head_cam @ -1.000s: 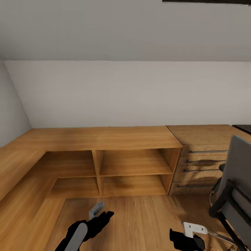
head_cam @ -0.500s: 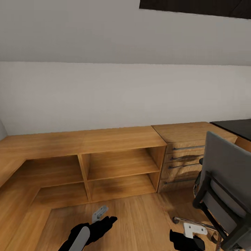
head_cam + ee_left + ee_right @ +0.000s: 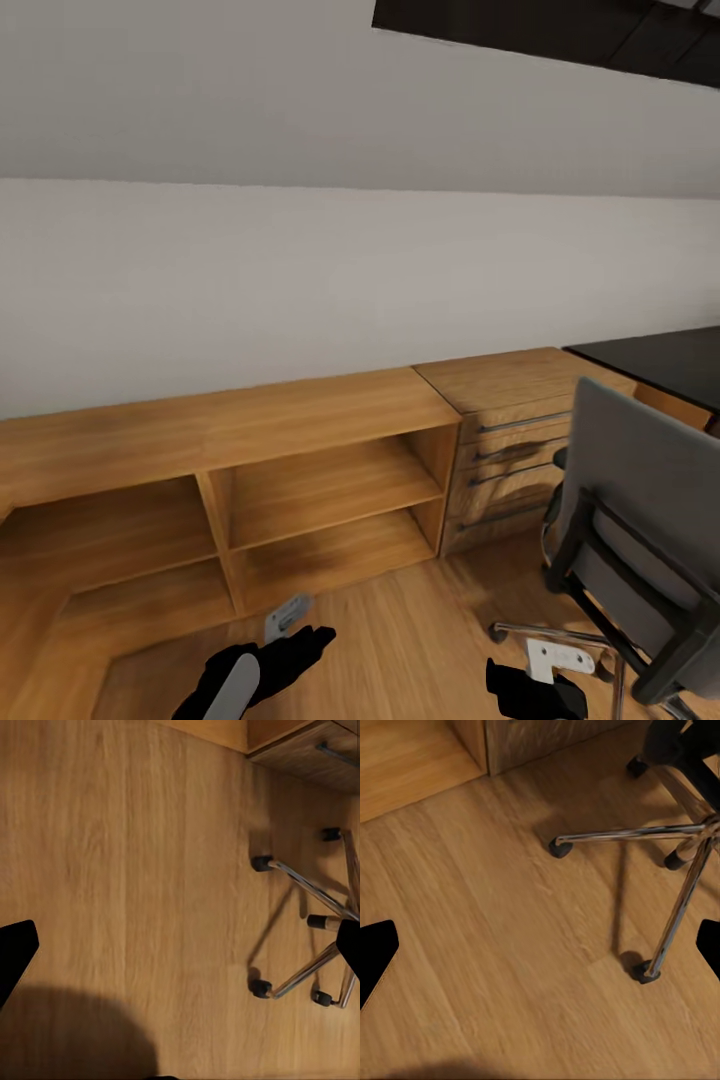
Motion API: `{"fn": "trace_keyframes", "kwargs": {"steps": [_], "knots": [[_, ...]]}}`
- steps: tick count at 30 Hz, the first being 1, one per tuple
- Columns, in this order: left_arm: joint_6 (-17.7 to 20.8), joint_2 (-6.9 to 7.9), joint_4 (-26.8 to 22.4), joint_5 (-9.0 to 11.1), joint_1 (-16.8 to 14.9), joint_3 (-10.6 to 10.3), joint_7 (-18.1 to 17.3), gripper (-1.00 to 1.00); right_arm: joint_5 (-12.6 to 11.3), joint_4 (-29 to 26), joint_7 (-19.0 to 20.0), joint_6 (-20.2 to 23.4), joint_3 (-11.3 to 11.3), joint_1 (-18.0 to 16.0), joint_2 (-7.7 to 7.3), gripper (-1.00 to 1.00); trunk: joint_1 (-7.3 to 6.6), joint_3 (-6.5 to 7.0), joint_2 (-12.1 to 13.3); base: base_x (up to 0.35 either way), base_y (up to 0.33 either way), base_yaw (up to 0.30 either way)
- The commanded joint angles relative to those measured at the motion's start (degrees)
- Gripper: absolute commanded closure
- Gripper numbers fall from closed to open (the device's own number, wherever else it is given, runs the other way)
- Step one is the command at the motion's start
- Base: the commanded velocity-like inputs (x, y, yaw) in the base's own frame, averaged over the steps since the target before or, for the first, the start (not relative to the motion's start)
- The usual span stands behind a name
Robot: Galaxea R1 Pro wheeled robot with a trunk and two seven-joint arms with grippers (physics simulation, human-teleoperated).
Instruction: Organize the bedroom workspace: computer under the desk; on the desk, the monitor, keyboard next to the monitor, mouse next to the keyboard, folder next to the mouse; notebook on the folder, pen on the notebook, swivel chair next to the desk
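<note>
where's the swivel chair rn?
Head view, lower right: the swivel chair stands on the wood floor, back toward the camera, beside the wooden drawer unit.

Wooden floor (image 3: 400,640) under the swivel chair (image 3: 640,520), low open shelving (image 3: 300,470) and drawer unit (image 3: 510,440).

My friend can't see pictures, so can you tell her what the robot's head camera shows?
A grey swivel chair with a black frame stands at the right on a wooden floor, its back toward the camera. Behind it, a low wooden shelf unit and drawer chest line a white wall, with a black desk corner beyond. Both grippers hang low in front.
</note>
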Motion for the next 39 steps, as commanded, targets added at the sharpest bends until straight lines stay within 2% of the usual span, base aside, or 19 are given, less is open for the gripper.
{"fn": "trace_keyframes", "kwargs": {"steps": [1,16,29,39], "knots": [[0.1,0.01,-0.1,0.6,0.0,-0.1,0.5,-1.0,-0.4,-0.1,-0.5,0.1,0.1,0.0,-0.03,-1.0,0.02,0.01,0.0,0.225,0.232,-0.264],[0.1,-0.05,0.0,0.1,0.0,-0.1,0.5,-1.0,-0.5,-0.1,-0.5,0.2,0.1,0.0,-0.06,-1.0,0.02,0.8,0.0,0.231,0.144,-0.266],[0.0,-0.02,0.8,-0.3,0.0,0.0,0.4,-1.0,-0.5,2.7,-0.4,0.2,0.2,0.0,-0.04,-1.0,0.02,1.43,0.0,0.017,0.01,-0.27],[0.0,-0.17,1.0,-0.3,0.0,-0.1,0.4,-1.0,-0.6,3.2,-0.4,0.2,0.2,0.0,-0.04,-1.0,0.02,1.8,0.0,-0.05,0.175,-0.276]]}}
